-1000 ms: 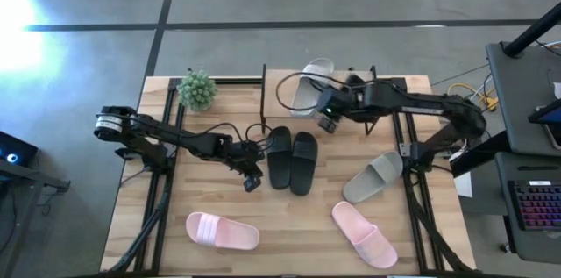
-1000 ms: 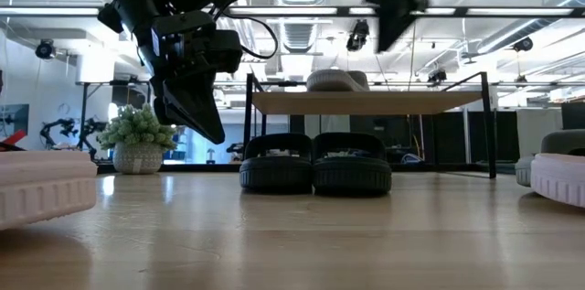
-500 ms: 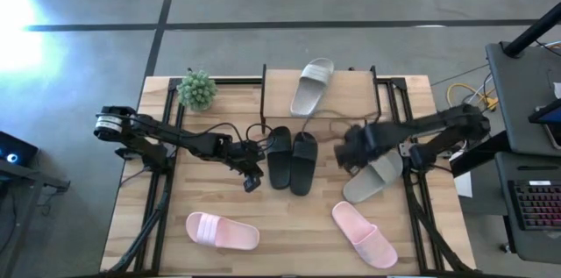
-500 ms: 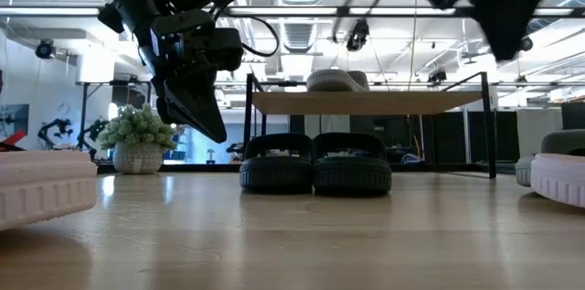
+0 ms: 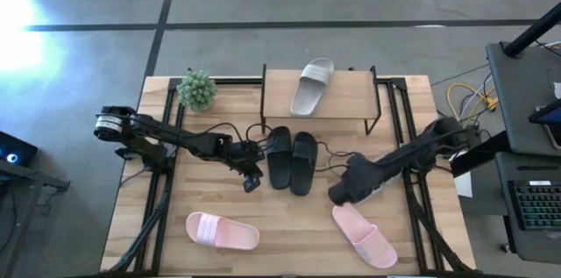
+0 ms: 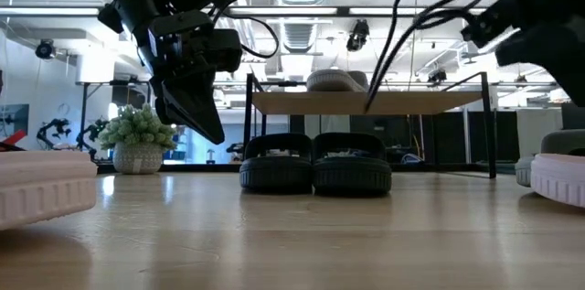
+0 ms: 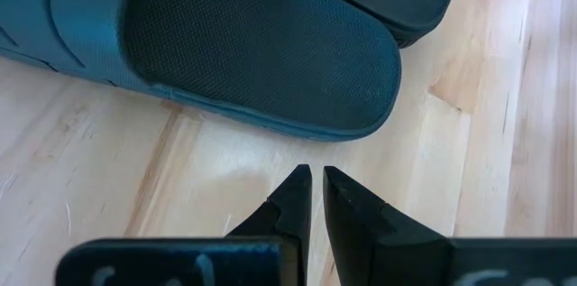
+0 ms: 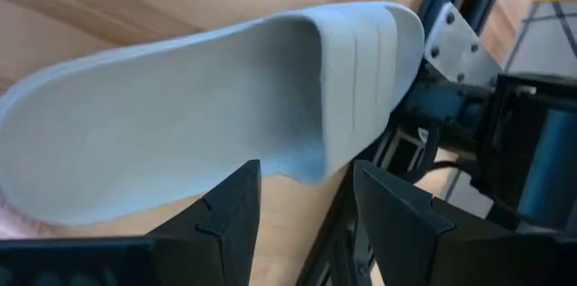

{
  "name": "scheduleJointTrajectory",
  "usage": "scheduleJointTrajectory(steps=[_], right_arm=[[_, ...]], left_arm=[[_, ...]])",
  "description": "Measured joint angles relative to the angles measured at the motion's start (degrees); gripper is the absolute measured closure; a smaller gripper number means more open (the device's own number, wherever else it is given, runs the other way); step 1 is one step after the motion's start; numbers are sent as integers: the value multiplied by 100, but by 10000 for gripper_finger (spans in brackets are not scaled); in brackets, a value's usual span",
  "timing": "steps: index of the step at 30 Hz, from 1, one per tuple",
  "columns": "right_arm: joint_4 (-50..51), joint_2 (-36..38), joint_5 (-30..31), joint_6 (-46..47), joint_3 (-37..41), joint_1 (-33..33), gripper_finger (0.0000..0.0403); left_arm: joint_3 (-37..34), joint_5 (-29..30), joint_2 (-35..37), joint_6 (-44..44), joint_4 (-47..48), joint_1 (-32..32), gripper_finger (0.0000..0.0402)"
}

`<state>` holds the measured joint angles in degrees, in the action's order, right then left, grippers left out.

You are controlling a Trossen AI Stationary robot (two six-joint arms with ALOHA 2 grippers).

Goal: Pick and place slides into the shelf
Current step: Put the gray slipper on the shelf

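Three slides look housed, one pale grey-white sandal (image 5: 311, 87) on the low wooden-topped shelf (image 5: 351, 96) and the black pair (image 5: 292, 160) at its front, while the part-open right gripper (image 5: 346, 190) hovers over the second grey sandal (image 8: 198, 115), the shut left gripper (image 5: 252, 179) waits empty, and both pink slides (image 5: 223, 231) remain.

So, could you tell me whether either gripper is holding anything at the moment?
Neither: the left gripper is shut and empty, the right gripper open over the grey slide.

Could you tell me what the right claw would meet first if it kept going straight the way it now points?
Most likely the pale grey slide lying on the table: the open right claw points at its strap edge, with nothing between. How much gap remains is hard to judge.
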<state>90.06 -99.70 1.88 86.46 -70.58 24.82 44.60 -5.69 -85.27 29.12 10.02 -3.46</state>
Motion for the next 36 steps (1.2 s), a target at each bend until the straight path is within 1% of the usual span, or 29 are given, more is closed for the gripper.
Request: scheduleJointTrajectory(steps=[4, 7, 12, 21, 23, 25, 28, 31, 33, 36], right_arm=[[-7, -197, -12, 112, 168, 131, 232], [-1, -326, -91, 246, 464, 117, 232], [-1, -444, -45, 419, 927, 103, 232], [-90, -426, -34, 86, 1384, 90, 237], [-189, -426, -26, -41, 1398, 90, 252], [-344, -426, 20, -107, 1402, 90, 276], [-554, -426, 128, -145, 1406, 90, 328], [-555, -426, 250, -117, 1395, 91, 380], [-488, -414, 539, -95, 1217, 131, 387], [-141, -319, 1279, -37, 679, 236, 390]], left_arm=[[0, -4, 0, 7, 0, 0, 384], [0, -7, 0, 9, -2, 0, 384], [0, -13, 0, 7, -2, 0, 384], [0, -15, 0, 7, 1, 0, 384], [0, -13, 0, 6, 0, 2, 384], [0, -13, 0, 4, 0, 0, 384], [0, -11, 0, 4, 0, 0, 384], [0, -9, 0, 4, 0, 0, 384], [0, -10, 0, 4, 0, 0, 384], [0, -7, 0, 4, -1, 1, 384]])
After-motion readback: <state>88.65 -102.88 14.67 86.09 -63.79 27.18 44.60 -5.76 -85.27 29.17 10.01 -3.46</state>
